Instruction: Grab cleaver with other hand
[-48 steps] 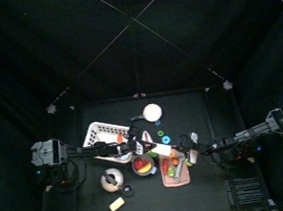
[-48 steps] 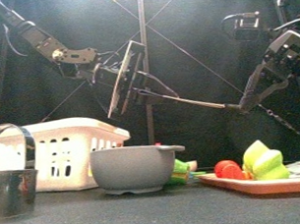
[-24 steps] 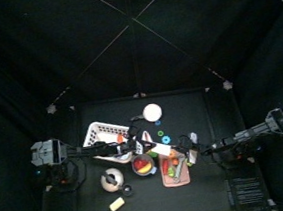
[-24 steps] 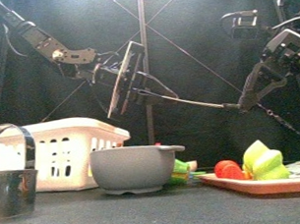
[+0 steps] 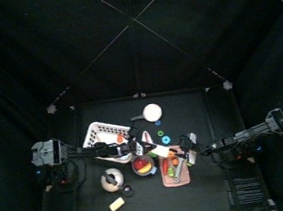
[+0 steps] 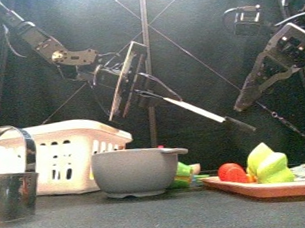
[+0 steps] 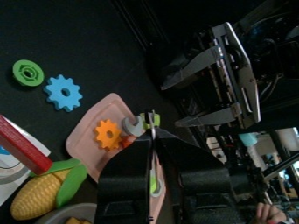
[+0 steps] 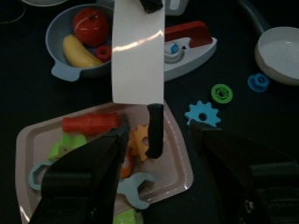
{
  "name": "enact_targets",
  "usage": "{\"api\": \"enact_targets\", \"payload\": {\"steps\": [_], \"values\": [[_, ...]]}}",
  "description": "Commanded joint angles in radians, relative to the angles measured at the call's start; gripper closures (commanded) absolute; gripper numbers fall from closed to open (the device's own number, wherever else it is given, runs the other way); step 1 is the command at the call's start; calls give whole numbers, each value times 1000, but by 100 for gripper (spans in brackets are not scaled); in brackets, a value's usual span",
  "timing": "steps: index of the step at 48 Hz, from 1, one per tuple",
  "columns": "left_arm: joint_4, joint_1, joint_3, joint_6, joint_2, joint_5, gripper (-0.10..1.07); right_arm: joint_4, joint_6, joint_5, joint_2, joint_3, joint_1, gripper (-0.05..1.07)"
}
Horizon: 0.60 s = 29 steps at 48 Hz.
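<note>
The cleaver (image 6: pixel 150 88) hangs in the air at the centre of the front view, above the grey bowl (image 6: pixel 138 170), pinched by the left gripper (image 6: pixel 116 74) at the blade, whose jaws are closed narrowly on it; its dark handle (image 6: pixel 195 107) slants down toward the right. The right gripper (image 6: pixel 254 87), at the right of that view, stands with its jaws spread wide and nothing between them, the handle's end lying near but apart from its fingertips. In the right wrist view the pale blade (image 8: pixel 136 57) runs down the middle of the frame and the handle (image 8: pixel 155 129) sits between the two jaws without touching either. The likely trouble, as I judge it: only one narrow grip on a flat blade carries the tool, so a nudge could swing or slip it, dropping it onto the bowl or the pink tray (image 8: pixel 70 144) of toys below.
</note>
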State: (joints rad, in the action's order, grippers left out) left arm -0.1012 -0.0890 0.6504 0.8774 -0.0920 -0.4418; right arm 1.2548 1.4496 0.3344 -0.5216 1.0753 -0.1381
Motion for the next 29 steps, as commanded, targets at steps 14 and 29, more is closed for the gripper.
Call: {"api": "enact_targets", "payload": {"steps": [14, 29], "values": [[3, -6, 0, -3, 17, -11, 50, -2, 0, -2, -6, -9, 2, 12], [5, -8, 63, -8, 100, -80, 50, -2, 0, 0, -6, -6, 0, 12]]}}
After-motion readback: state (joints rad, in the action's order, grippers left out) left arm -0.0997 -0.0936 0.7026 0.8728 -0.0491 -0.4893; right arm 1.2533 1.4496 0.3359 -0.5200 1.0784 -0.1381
